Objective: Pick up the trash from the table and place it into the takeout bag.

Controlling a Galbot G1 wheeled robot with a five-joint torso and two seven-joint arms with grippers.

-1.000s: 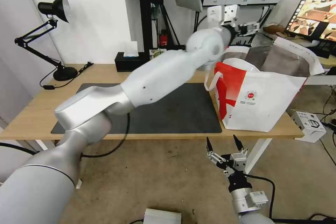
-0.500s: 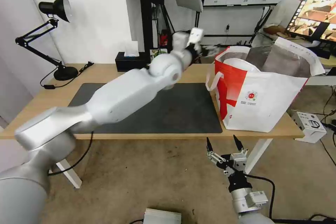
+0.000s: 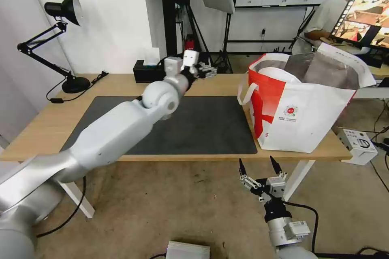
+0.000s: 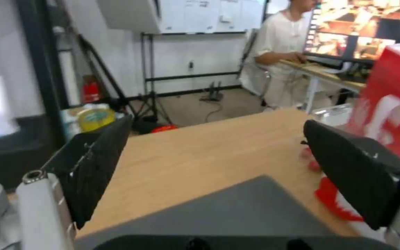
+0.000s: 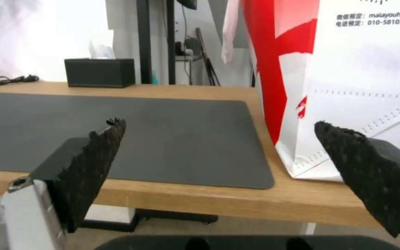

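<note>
The takeout bag [image 3: 302, 103], white with red side panels and silver lining, is standing open at the counter's [image 3: 121, 85] right end beside the dark mat [image 3: 210, 125]. The left claw [image 3: 206, 69] is drawing back from over the bag toward the middle of the counter, jaws spread wide and holding nothing. The right claw [image 3: 259, 166] is waiting below the front edge, spread and holding nothing.

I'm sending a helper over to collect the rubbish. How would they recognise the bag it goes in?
Find the long light-wood table with the dark grey mat. At the mat's right end stands the takeout bag: large, boxy, open-topped. Its red side panel, silver lining and small round red logo set it apart.
</note>
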